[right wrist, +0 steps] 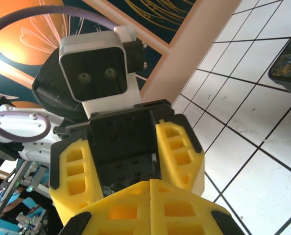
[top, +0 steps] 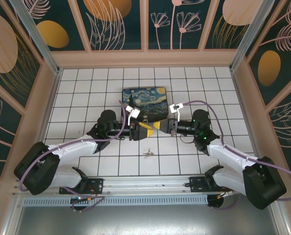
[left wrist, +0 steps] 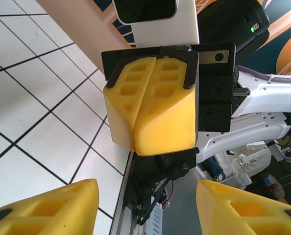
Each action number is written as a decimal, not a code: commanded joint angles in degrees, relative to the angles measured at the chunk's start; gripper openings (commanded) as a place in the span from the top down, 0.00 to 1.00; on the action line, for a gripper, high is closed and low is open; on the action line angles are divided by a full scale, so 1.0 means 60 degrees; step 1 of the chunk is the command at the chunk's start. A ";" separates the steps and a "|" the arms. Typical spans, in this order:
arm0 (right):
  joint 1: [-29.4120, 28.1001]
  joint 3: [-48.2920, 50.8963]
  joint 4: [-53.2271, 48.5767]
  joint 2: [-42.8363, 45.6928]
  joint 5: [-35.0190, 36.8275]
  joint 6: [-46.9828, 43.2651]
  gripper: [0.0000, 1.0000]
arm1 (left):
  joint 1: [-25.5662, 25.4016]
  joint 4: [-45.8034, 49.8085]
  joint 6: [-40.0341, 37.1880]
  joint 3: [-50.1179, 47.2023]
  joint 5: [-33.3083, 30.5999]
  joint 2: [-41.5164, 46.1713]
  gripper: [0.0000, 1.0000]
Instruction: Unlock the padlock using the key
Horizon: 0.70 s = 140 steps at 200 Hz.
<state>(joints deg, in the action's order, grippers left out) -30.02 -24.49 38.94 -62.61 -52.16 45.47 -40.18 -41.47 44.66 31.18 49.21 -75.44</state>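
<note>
You have two yellow-fingered tools facing tip to tip over the white tiled tabletop (top: 86,98): left tool (top: 146,129) open and empty, right tool (top: 157,126) closed on nothing. One tiny silver-grey padlock (top: 148,152) lies nearer, too small to resolve. One starry-painted box (top: 145,99) sits beyond, near edge covered.

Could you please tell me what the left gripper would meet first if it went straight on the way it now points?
Most likely the right gripper: its shut yellow fingers face the open left gripper head on, and the gap between them looks very small from above, though the exact depth is unclear.
</note>
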 commanded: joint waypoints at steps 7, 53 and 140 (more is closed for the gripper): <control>0.0063 -0.0158 -0.0217 -0.0118 0.0062 -0.0005 0.98 | -0.0026 0.1042 -0.0587 0.0424 -0.0544 0.0045 0.60; 0.0265 -0.1105 -0.6469 -0.0161 0.2884 -0.0969 0.79 | 0.0005 0.7486 -0.2748 0.2471 -0.5015 -0.0796 0.62; -0.3808 -0.1014 -0.8215 -0.0904 0.5849 -0.0680 0.67 | 0.0009 0.7165 -0.0161 -0.0149 -0.5431 -0.0254 0.45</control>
<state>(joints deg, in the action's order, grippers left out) -51.13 -29.82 -7.53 -65.21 -23.09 43.62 -40.07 1.39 38.96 31.88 18.87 -78.67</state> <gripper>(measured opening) 0.325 0.548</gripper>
